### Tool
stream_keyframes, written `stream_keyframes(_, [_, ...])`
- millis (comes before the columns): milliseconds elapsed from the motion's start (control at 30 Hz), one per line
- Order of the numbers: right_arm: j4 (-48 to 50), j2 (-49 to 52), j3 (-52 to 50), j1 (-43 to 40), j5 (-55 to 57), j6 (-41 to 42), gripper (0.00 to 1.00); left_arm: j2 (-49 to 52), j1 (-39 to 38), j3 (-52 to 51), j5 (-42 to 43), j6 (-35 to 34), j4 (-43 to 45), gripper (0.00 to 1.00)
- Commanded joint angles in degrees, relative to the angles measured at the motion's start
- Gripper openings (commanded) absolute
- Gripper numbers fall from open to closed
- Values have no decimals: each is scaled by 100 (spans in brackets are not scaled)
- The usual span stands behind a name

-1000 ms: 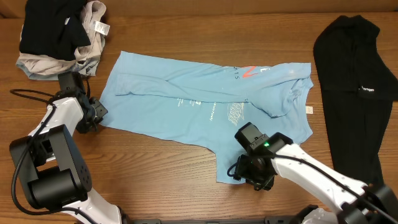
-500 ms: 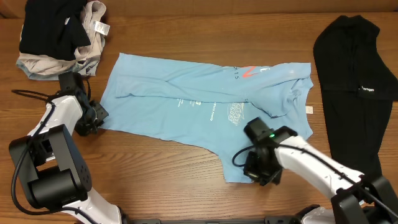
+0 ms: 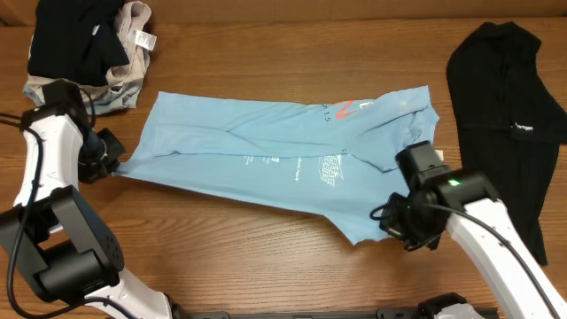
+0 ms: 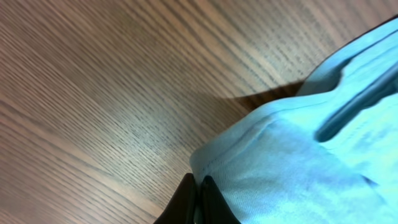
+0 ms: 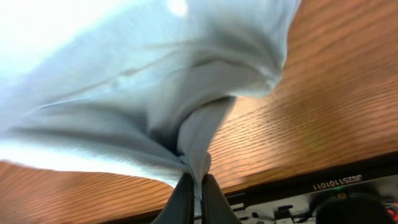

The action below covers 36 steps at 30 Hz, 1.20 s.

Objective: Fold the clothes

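T-shirt (image 3: pixel 266 164) | light blue (white, red lettering) | spread lengthwise across table, wrinkled

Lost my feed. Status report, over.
Left end effector shut on light blue T-shirt edge. Right end effector likewise. Partly folded. Black garment lies apart.

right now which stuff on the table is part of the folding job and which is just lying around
Part of the job:
light blue T-shirt, spread across the middle
left claw, shut on the shirt's edge
right claw, shut on a bunched fold of the shirt

Just lying about:
black garment, at the right side
bundle of black and beige garments, at the far left corner
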Motion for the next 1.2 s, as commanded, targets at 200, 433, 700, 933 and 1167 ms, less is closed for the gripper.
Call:
stream_keyframes(200, [1097,227,844,-136,719,-789,4,81,-26,144,-79,251,127,4])
stream_keyframes(433, [2302,955,844,-752,1097,-1217,4,81,-221,144,-39,251,645,4])
stream_keyframes(700, [3381,1207,1010,-1040,809,-1720,4,81,-546,144,-61,251,1154,4])
stream_keyframes(933, [2520,1193,1928,-1056,999,-1716,4,81,-621,144,-411,251,1163,4])
stream_keyframes(1167, [756,874,3071,-1056,1436,-1716,4,81,-380,144,-511,251,1021,4])
